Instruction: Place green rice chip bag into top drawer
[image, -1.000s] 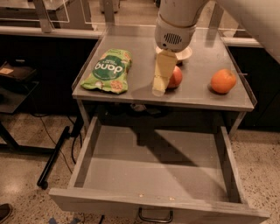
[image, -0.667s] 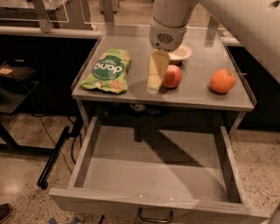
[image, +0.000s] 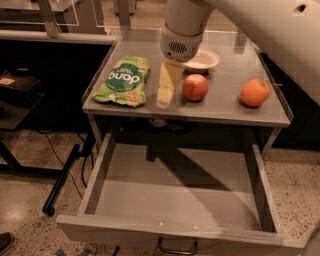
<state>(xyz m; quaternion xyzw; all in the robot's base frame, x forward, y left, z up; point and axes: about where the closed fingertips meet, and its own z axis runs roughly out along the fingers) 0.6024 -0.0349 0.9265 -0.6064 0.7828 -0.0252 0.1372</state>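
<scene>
The green rice chip bag (image: 123, 81) lies flat on the left part of the grey cabinet top (image: 220, 107), logo up. The top drawer (image: 175, 200) is pulled out below, its flat grey bottom bare, with a metal loop handle (image: 177, 246) on its front. My gripper (image: 165, 92) hangs from the white arm (image: 183, 30) over the cabinet top, just right of the bag and left of a red apple (image: 195, 87). Its pale fingers point down well above the surface. It holds nothing that I can see.
An orange (image: 255, 92) sits at the right of the cabinet top. A small white bowl (image: 204, 60) stands behind the apple. A dark stand with cables (image: 60, 180) is on the floor to the left of the drawer.
My arm and gripper have moved left, from over the apple toward the chip bag. The apple now shows fully. The bag, orange and drawer have not moved.
</scene>
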